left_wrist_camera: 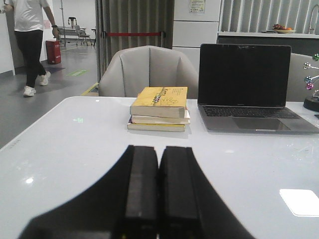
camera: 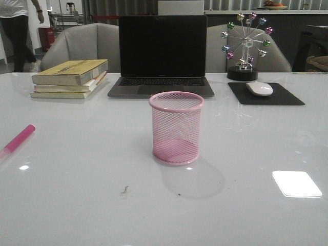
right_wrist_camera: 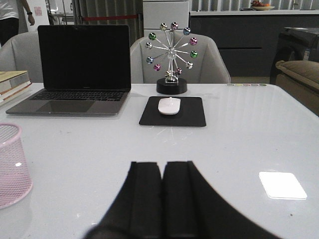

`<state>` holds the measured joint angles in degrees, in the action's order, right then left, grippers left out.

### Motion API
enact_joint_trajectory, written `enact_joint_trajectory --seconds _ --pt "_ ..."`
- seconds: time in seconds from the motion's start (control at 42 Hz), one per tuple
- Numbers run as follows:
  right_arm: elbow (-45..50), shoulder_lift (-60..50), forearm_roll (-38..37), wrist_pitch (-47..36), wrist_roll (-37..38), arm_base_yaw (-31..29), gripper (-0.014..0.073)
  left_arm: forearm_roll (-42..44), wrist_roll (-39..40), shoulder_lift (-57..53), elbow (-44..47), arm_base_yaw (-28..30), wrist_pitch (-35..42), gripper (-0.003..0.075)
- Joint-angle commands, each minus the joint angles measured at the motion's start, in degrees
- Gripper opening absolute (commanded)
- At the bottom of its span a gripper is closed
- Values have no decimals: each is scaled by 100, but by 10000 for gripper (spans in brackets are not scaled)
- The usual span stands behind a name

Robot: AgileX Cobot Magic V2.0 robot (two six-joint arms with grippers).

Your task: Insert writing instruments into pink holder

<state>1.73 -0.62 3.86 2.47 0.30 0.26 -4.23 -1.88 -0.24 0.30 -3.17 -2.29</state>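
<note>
The pink holder (camera: 176, 128) stands upright and empty at the middle of the white table, and its edge (right_wrist_camera: 12, 164) shows in the right wrist view. A bright pink pen (camera: 18, 139) lies flat near the table's left edge. The lime green pen is out of view. Neither arm shows in the front view. In the left wrist view my left gripper (left_wrist_camera: 158, 152) is shut with nothing between its fingers, well above bare table. My right gripper (right_wrist_camera: 163, 167) is shut and empty too, to the right of the holder.
A stack of books (camera: 70, 78) lies at the back left and an open laptop (camera: 162, 56) behind the holder. A mouse (camera: 260, 88) on a black pad (camera: 287, 97) and a ball ornament (camera: 245, 46) stand back right. A person (left_wrist_camera: 30, 40) walks beyond the table.
</note>
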Motion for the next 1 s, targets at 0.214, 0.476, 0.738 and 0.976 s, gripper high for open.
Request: enact_joint_trajectory --seconds 0.214,0.476,0.738,0.976 --pt "-35 -106 20 -539 -30 -36 57 -38 -8 -108 24 8 536 99" --pt "-35 -106 20 -539 -30 -36 57 -38 -8 -108 24 8 536 99" --pt "-35 -106 20 -539 -30 -36 57 -38 -8 -108 24 8 536 99" --pt "-47 -108 20 -838 -30 -36 57 -38 4 -108 12 8 918 99"
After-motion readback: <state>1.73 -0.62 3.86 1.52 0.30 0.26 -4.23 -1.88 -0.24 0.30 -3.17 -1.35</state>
